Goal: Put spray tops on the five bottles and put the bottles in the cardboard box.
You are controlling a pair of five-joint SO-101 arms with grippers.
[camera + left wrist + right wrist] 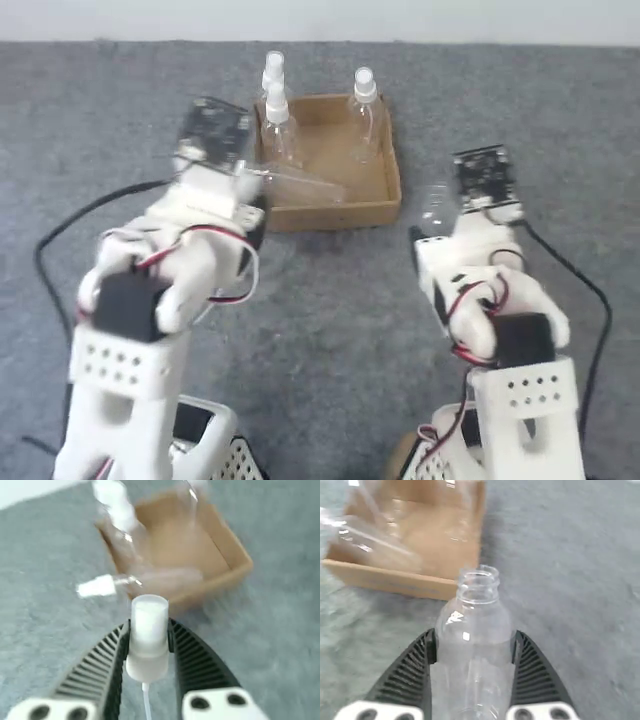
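My left gripper point(148, 627) is shut on a white spray top point(148, 645) with its tube hanging down, on the near left of the cardboard box point(227, 555). My right gripper point(472, 639) is shut on a clear bottle point(475, 630) with an open neck, held to the right of the box point(395, 580). In the high view that bottle point(436, 206) is beside the box's point(385, 190) right front corner. Three capped bottles stand in the box, two at the back left point(276, 112) and one at the back right point(365, 105). Another capped bottle point(300, 185) lies tilted over the front left corner.
Grey carpet point(330, 320) covers the table around the box. Black cables point(90, 215) trail at the left and right of the arms. The arms' white bases point(210, 440) stand at the near edge.
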